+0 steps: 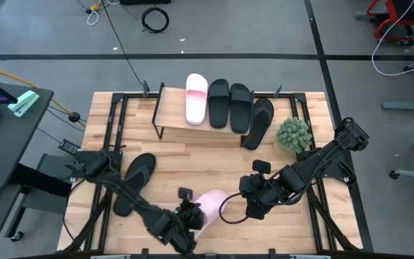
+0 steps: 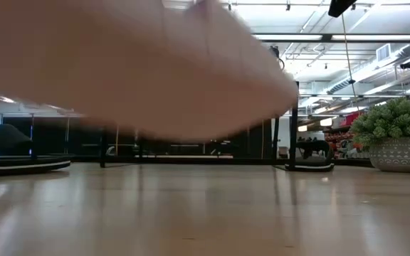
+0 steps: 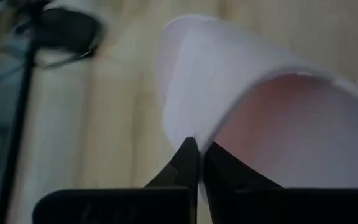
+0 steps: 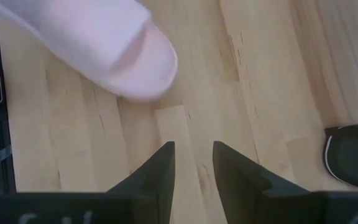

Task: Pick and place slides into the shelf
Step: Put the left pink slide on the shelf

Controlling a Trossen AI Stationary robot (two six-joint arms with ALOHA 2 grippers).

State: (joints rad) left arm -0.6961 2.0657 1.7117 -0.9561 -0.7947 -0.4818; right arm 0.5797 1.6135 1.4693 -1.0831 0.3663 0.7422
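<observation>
A pale pink slide [image 1: 213,203] is near the table's near edge, with my left gripper [image 1: 195,214] shut on it. In the low view this pink slide [image 2: 141,64] hangs blurred above the tabletop. My right gripper [image 1: 252,208] is open just right of it, touching nothing, its fingers [image 4: 166,163] over bare wood. The shelf [image 1: 175,115] stands at the far side, with a second pink slide [image 1: 196,98] and two black slides [image 1: 219,103] lying flat on its top plank. Another black slide [image 1: 259,122] rests slanted at the shelf's right end. One more black slide [image 1: 135,180] lies on the table's left. My left gripper [image 3: 199,155] pinches the wide strap's edge [image 3: 188,121] of the pink slide between its two fingers. The fingers come slanting from the near-left side. The slide is lifted clear of the table, tilted, its strap arching beyond the fingertips.
A small green potted plant [image 1: 294,134] stands right of the shelf and shows in the low view [image 2: 397,142] too. Bare wood lies between the shelf and the grippers. The arms' black mounts and cables sit along the table's left and right edges.
</observation>
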